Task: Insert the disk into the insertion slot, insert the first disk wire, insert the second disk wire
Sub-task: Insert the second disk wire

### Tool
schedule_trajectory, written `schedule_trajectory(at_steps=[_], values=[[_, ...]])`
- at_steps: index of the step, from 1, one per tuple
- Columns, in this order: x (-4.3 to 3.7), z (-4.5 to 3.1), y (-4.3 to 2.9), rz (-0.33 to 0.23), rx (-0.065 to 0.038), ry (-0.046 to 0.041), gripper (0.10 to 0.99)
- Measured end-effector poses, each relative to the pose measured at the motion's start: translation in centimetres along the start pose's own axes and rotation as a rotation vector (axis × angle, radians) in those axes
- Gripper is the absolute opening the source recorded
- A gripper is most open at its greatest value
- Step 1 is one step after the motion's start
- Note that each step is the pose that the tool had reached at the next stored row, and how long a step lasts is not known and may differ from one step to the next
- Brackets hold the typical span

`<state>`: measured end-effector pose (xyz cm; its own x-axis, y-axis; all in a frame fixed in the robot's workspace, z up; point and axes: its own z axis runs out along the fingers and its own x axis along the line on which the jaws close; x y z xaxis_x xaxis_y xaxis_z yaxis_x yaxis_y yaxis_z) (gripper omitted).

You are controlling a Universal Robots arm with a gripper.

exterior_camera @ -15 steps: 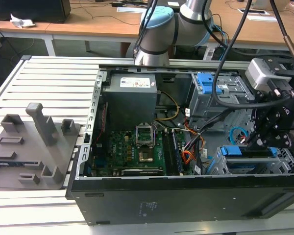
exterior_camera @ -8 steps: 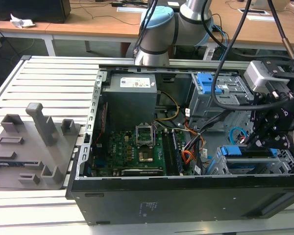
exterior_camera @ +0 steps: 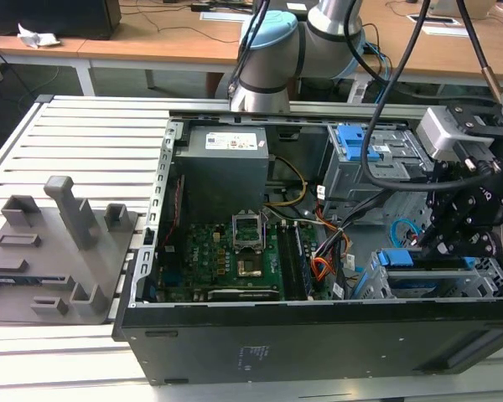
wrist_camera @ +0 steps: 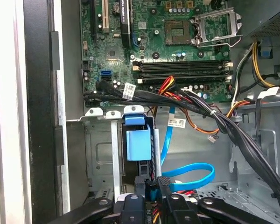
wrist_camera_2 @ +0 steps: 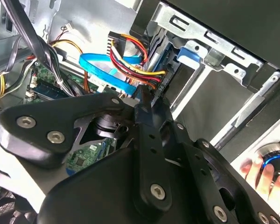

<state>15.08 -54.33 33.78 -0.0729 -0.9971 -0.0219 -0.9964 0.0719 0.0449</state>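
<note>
Surface: slatted aluminium bench (exterior_camera: 84,126). An open black computer case (exterior_camera: 318,335) lies on it, against the bench's front edge. 1 grey fixture plate (exterior_camera: 33,276) with upright blocks sits at the bench edge on the exterior view's left. Room: wooden desks (exterior_camera: 151,38) behind the bench; the arm (exterior_camera: 268,50) rises at the bench's rear edge.

Inside the case: green motherboard (exterior_camera: 226,251), grey power supply (exterior_camera: 226,167), and a taller grey cage (exterior_camera: 377,159) with a blue latch at the rear.

The disk (wrist_camera: 137,144) sits in the insertion slot (wrist_camera: 100,158), at the case's front corner on the exterior view's right; its blue carrier shows between the slot's metal walls.

Tool: the gripper (wrist_camera: 151,203) hangs over the disk's wire end with its jaws narrow, not yet closed on a black connector (wrist_camera: 152,190). A blue flat cable (wrist_camera: 196,170) and a red-yellow-black wire bundle (wrist_camera_2: 130,58) both run to that spot.

Hard to make out:
- I cannot tell which of the 2 wires the connector belongs to.
- Whether it is seated in the disk is hidden by the fingers (wrist_camera_2: 144,121).
- The disk's label face is covered by the carrier and slot.
- In the second wrist view, a person's hand (wrist_camera_2: 263,175) rests by a blue-ringed round object (wrist_camera_2: 276,159), cut off at the frame edge.
</note>
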Motion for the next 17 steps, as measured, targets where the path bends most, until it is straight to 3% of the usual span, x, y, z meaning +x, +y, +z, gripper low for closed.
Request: schedule_trajectory(at_steps=[3, 4, 7, 17], values=[[-0.04, -1.60, 0.08, 0.000, 0.000, 0.0004, 0.235], [-0.06, -2.53, 0.12, 0.000, 0.000, 0.0007, 0.235], [-0.08, -3.72, 0.17, 0.000, 0.000, 0.0007, 0.235], [-0.09, -3.83, 0.17, 0.000, 0.000, 0.0006, 0.224]])
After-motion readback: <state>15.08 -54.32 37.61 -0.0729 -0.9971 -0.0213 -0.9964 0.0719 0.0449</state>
